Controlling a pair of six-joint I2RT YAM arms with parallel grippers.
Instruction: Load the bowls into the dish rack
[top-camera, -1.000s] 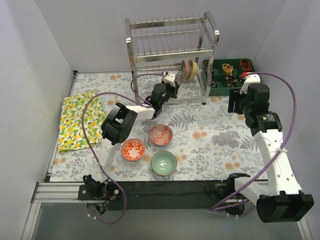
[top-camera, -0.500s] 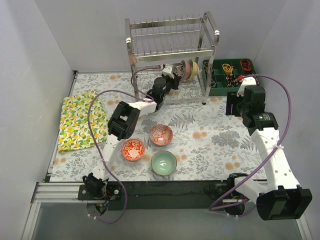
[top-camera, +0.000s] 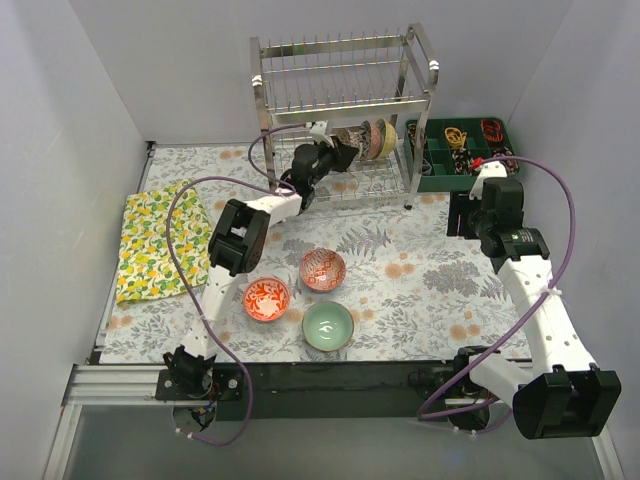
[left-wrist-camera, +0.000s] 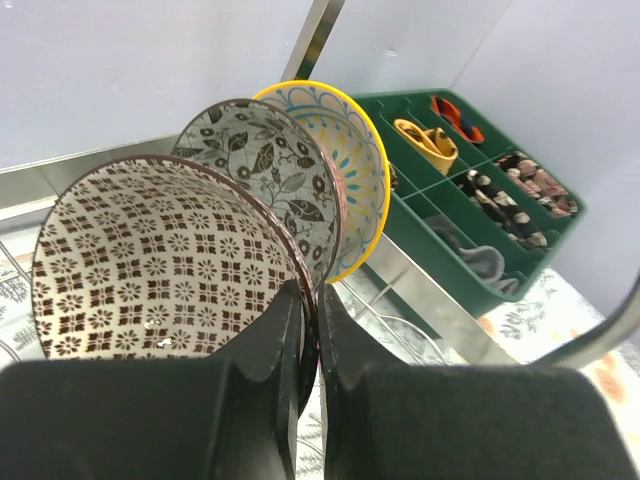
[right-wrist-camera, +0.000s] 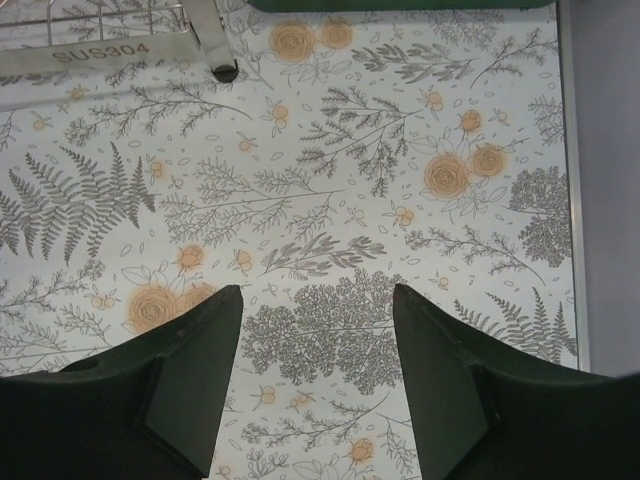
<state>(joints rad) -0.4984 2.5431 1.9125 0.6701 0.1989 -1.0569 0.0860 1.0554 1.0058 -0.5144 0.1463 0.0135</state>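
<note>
My left gripper is shut on the rim of a dark bowl with a brown-and-white patterned inside. It holds the bowl on edge in the lower tier of the chrome dish rack. Right beside it stand a grey leaf-patterned bowl and a yellow-rimmed bowl. An orange-red bowl, a pink-red bowl and a pale green bowl sit on the floral mat near the front. My right gripper is open and empty above the mat.
A green compartment tray with small items stands right of the rack. A yellow lemon-print cloth lies at the left. The rack's right front foot shows in the right wrist view.
My left gripper has carried the dark patterned bowl straight back, deeper into the rack's lower tier beside the two standing bowls. The right gripper has lowered slightly.
</note>
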